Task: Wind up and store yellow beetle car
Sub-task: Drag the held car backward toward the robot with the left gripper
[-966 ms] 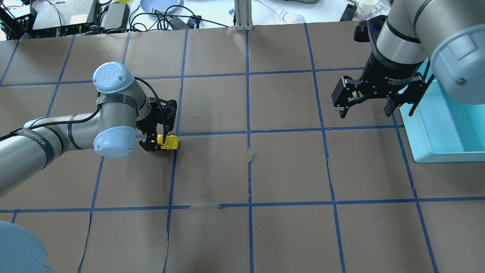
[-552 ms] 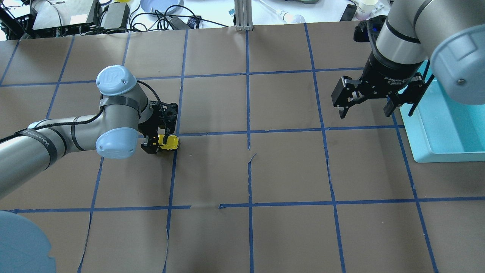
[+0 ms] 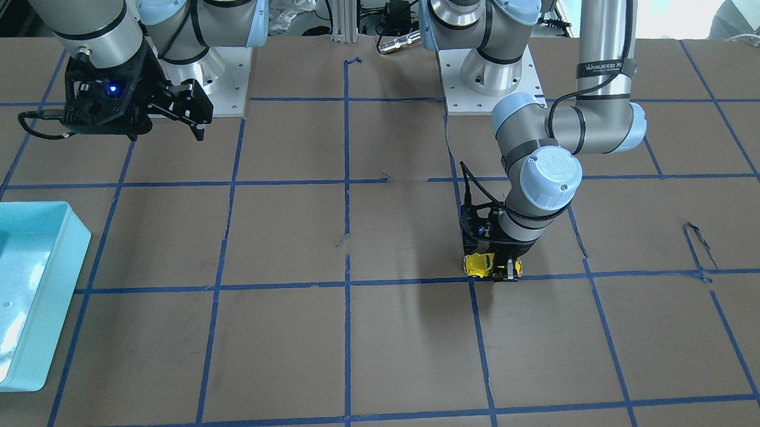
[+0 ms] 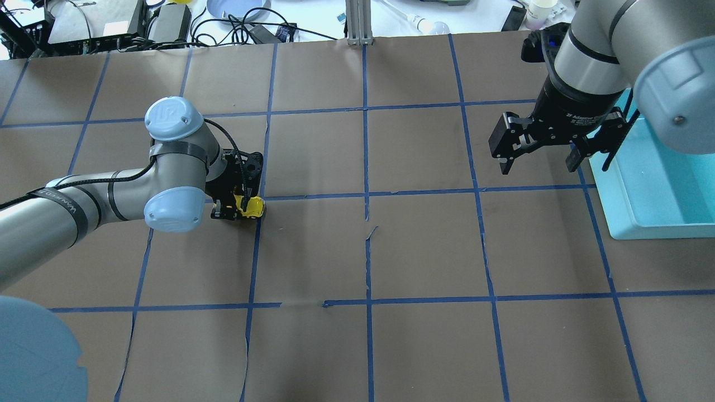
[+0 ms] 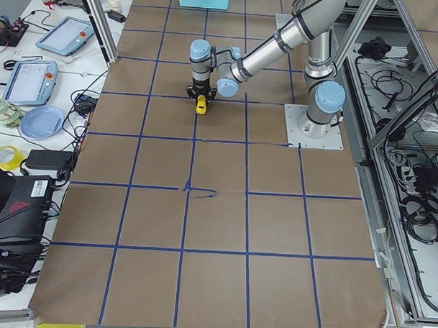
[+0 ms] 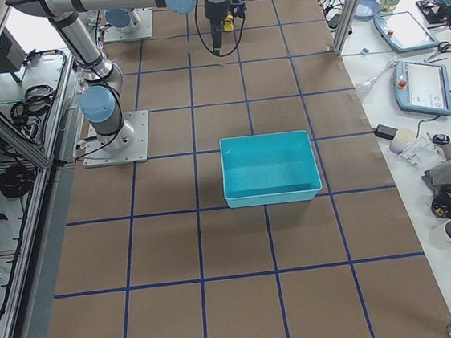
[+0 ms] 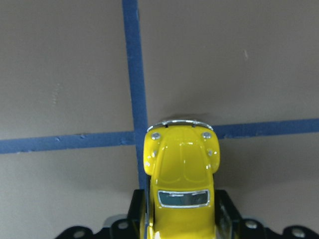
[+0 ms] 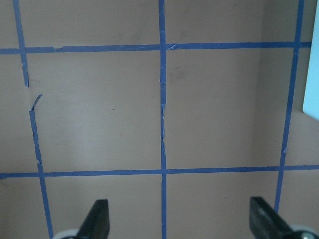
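Table (image 4: 424, 251): brown paper surface, blue tape grid, carrying every item below

Right arm (image 4: 597, 50): reaching in over the far right of the table and hanging raised, wrist pointing down. It is probably waiting there, beside the store, with no part in the winding.

Left arm (image 4: 95, 198): coming in from the left, elbow bent, wrist turned straight down over a tape crossing left of centre. The low, vertical pose is likely serving to press the toy against the paper so that its wheels can be dragged backward for winding.

Teal bin (image 4: 606, 195): open-topped, sitting at the right edge of the table, well apart from the toy. By judgement it is standing ready as the storage place. Nothing is showing inside it.

Right gripper (image 4: 537, 165): jaws spread wide, gripping nothing, hovering over bare paper just left of the bin.

Left gripper (image 4: 234, 211): jaws closed narrowly on the rear flanks of the toy, one black finger (image 7: 137, 214) showing on each side of the cabin in the wrist view.

Yellow beetle car (image 7: 182, 169): lying at the tape crossing, nose pointing right toward table centre, bonnet projecting clear of the fingers. Its shadow is sitting tight under the bumper, so it is on or just above the paper. The wheels are hidden; winding is judged under way, storing not yet begun
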Tool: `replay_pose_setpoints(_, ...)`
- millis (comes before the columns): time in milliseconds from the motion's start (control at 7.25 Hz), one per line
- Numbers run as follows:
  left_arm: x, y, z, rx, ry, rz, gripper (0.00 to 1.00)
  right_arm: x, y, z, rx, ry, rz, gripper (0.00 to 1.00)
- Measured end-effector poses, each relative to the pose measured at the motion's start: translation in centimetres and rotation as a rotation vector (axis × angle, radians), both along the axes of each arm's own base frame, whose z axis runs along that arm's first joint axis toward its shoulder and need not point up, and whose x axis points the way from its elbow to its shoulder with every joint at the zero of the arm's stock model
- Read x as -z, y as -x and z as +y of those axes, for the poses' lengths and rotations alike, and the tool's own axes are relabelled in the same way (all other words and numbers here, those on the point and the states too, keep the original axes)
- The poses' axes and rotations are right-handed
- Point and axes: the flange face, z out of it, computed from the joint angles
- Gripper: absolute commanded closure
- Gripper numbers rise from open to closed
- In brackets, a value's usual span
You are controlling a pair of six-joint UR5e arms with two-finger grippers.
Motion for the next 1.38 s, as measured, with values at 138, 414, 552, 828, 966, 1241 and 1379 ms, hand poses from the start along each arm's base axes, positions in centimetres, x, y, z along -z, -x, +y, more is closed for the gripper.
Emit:
replay_pose_setpoints(138, 0.1, -0.1, -0.1, -0.001, -0.001, 0.0, 0.54, 0.0, 0.0, 0.0, 0.0, 0.0, 0.001, 0.0)
replay_pose_setpoints(414, 0.1, -0.9, -0.1, -0.019, -0.001, -0.001, 0.54, 0.0, 0.0, 0.0, 0.001, 0.0, 0.0, 0.0)
replay_pose_setpoints(552, 0.1, -2.0, -0.2, -0.041, -0.004, 0.0, 0.54, 0.0, 0.0, 0.0, 0.001, 0.001, 0.0, 0.0)
replay_pose_setpoints(828, 0.1, -5.1, -0.2, -0.093, -0.008, 0.0, 0.54, 0.0, 0.0, 0.0, 0.0, 0.001, -0.001, 0.0)
replay_pose_setpoints(966, 0.1, -6.6, -0.3, -0.115, -0.009, 0.0, 0.54, 0.0, 0.0, 0.0, 0.0, 0.001, -0.001, 0.0)
replay_pose_setpoints(1241, 0.1, -8.6, -0.3, -0.131, -0.01, -0.001, 0.54, 0.0, 0.0, 0.0, 0.0, 0.0, -0.001, 0.0)
replay_pose_setpoints(1379, 0.1, -9.6, -0.3, -0.126, -0.01, 0.0, 0.54, 0.0, 0.0, 0.0, 0.0, 0.0, -0.001, 0.0)
